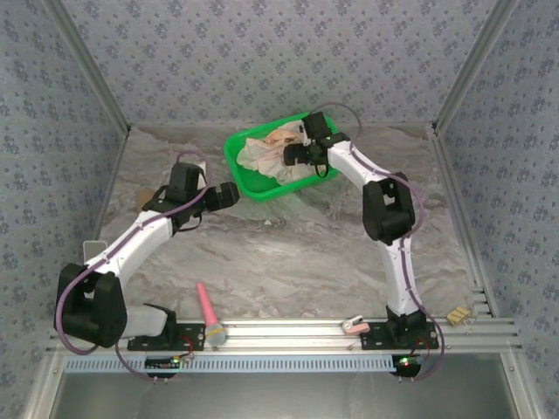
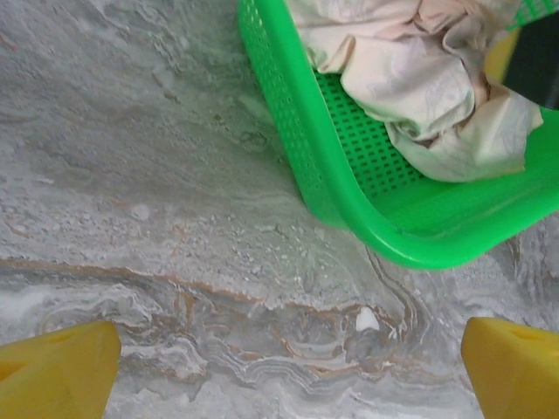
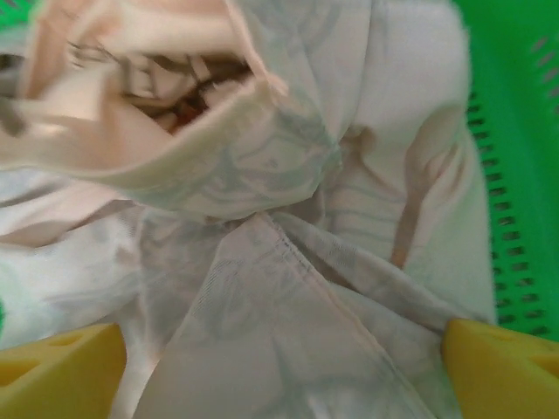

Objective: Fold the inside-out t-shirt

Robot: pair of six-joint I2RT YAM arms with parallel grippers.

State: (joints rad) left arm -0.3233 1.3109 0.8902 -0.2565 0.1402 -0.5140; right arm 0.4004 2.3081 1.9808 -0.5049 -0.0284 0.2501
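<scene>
**Shirt bunched in basket; both grippers released**

Top view: green basket point(image 1: 259, 193) sits on the marbled table point(image 1: 288, 253) toward 12 o'clock, near the back wall. The inside-out t-shirt point(image 1: 266, 154) lies crumpled inside it, pale reverse outward, with a peach patch at its 1 o'clock edge.

The right gripper point(image 1: 293, 155) reaches into the basket from 3 o'clock, over the cloth. Right wrist view: its yellow fingertips point(image 3: 61, 371) stand wide apart, folds and a stitched hem between them, nothing pinched.

The left gripper point(image 1: 233, 194) hangs over bare table just beside the basket's 8 o'clock corner. Left wrist view: jaws spread wide, empty, and the basket wall lies toward 1 o'clock.

A pink-handled tool point(image 1: 208, 310) lies at 7 o'clock near the front rail.
</scene>
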